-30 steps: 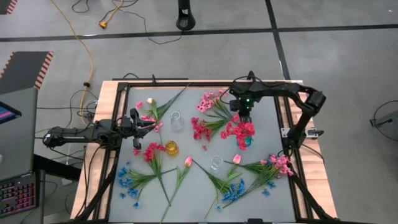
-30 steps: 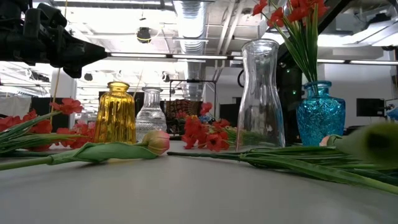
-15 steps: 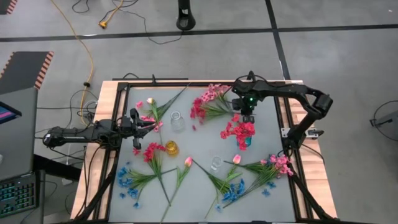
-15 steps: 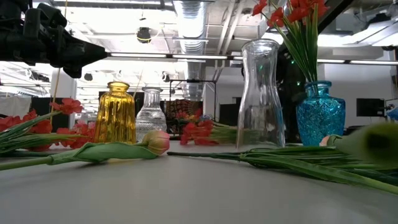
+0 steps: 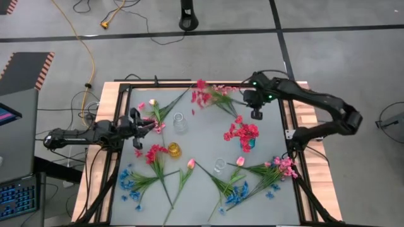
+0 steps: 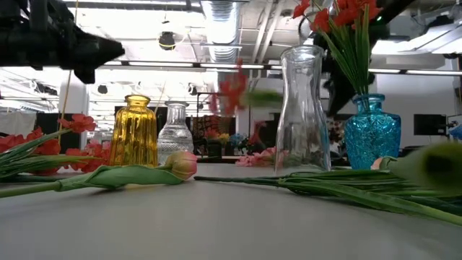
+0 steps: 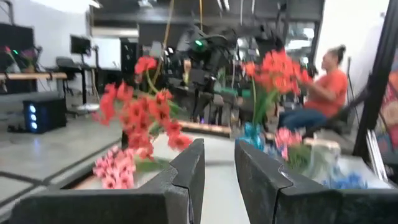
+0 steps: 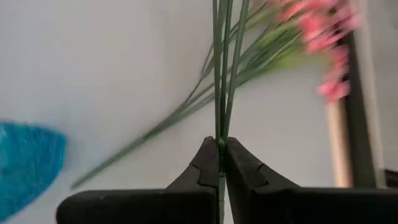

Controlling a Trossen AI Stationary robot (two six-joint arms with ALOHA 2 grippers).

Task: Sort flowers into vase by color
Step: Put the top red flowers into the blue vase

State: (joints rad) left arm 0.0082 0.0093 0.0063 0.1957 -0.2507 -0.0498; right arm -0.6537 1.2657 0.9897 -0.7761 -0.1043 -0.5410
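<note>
Left gripper (image 5: 135, 123) hovers near the table's left edge, fingers parted, empty. Right gripper (image 5: 255, 107) pinches the red sprig (image 5: 211, 94) by its stems near the far edge, blossoms trailing leftward; the blue vase (image 5: 250, 144) stands nearer the front, beside this arm.

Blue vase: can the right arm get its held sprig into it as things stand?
Probably yes. The right pincer, shut on a red sprig, is just behind the blue vase; the red flowers already in it crowd the mouth.
</note>
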